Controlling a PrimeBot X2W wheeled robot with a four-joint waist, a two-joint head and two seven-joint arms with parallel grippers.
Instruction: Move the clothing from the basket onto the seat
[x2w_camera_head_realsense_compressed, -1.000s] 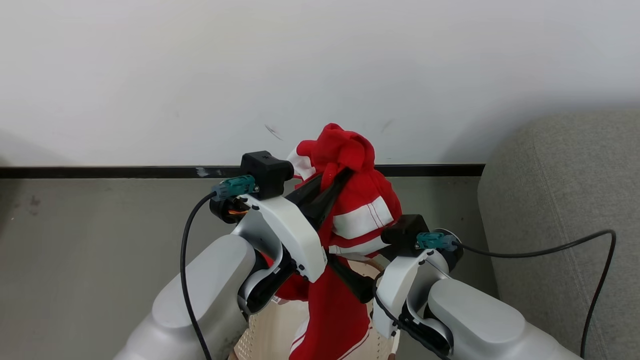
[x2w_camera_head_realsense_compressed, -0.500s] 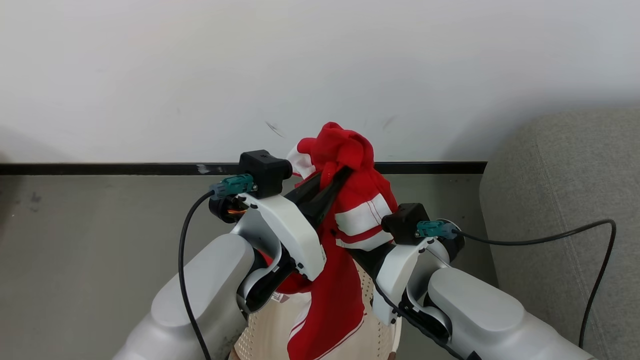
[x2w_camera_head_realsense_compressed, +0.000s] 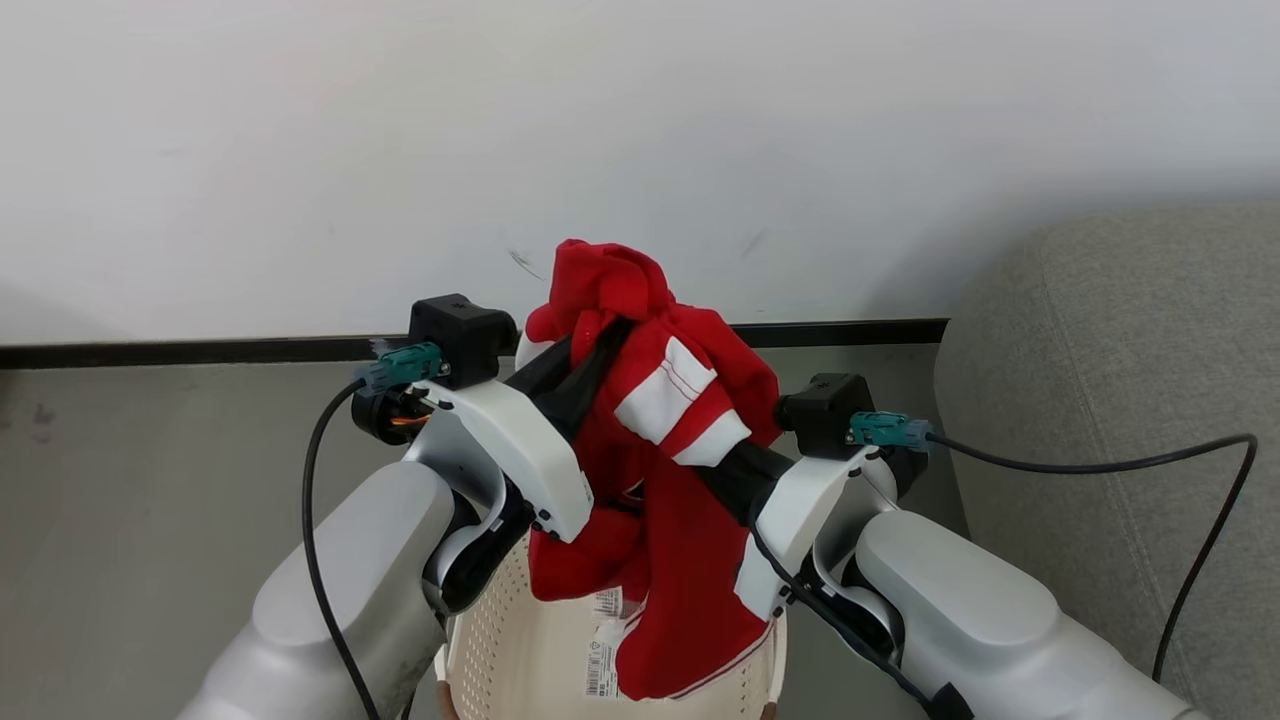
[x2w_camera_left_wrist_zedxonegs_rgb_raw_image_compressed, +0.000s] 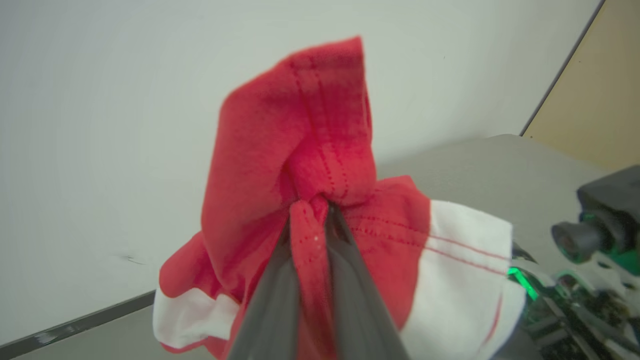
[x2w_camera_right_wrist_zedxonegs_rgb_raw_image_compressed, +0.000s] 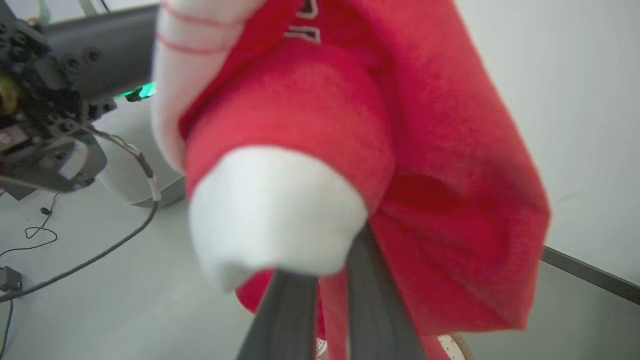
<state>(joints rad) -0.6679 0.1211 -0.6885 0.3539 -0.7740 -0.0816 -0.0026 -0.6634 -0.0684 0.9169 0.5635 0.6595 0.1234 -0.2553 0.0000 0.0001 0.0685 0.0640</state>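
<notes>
The clothing, red with white panels, hangs bunched in the air, its lower end over the basket. The basket is cream, perforated and upright. The grey seat stands to the right.

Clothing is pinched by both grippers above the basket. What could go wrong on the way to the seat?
The lower end of the clothing hangs low over the basket; swung toward the seat, it may catch the rim. The left gripper pinches just a thin fold, which could slip out.
</notes>
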